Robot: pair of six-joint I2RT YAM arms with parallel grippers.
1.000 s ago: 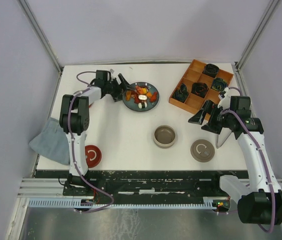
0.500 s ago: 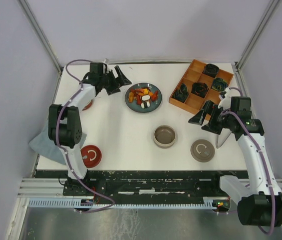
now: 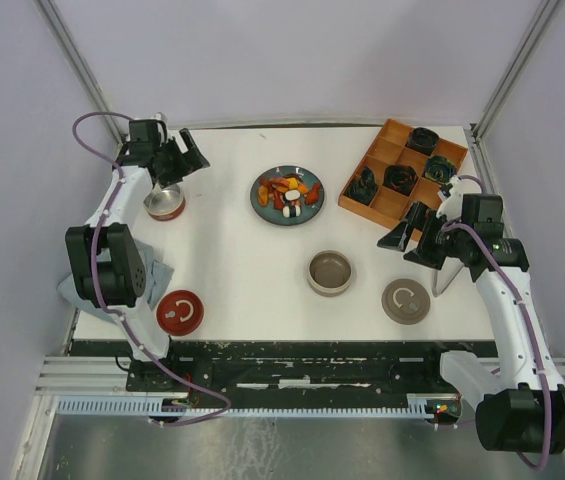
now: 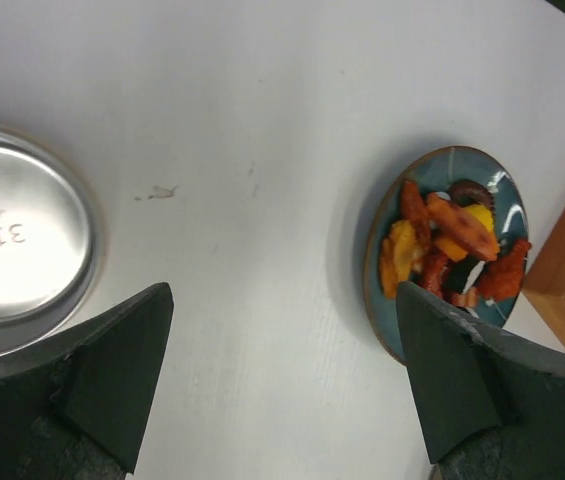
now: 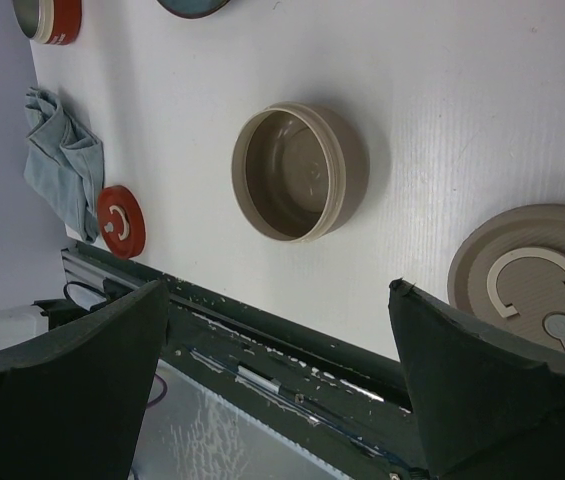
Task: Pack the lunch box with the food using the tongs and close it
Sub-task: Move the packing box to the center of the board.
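Observation:
The food (image 3: pixel 287 193) lies in orange, red, white and yellow bits on a blue plate (image 3: pixel 263 205) at the back middle; the left wrist view shows the food (image 4: pixel 449 248) to the right. A round tan lunch box (image 3: pixel 331 272) stands open mid-table, its tan lid (image 3: pixel 405 301) to the right. My left gripper (image 3: pixel 187 168) hangs open and empty at the back left, well left of the plate. My right gripper (image 3: pixel 410 245) is open and empty, right of the lunch box (image 5: pixel 300 172). A thin grey V that may be the tongs (image 3: pixel 443 279) lies under the right arm.
A steel-lined red container (image 3: pixel 165 203) sits under my left gripper, also at the left of the left wrist view (image 4: pixel 17 240). Its red lid (image 3: pixel 180 311) lies near the front left beside a blue-grey cloth (image 3: pixel 80 293). An orange divided tray (image 3: pixel 380 199) of dark rosettes fills the back right.
My left arm has swung left from over the plate to the back left corner, uncovering the steel-lined container. The right arm has not moved.

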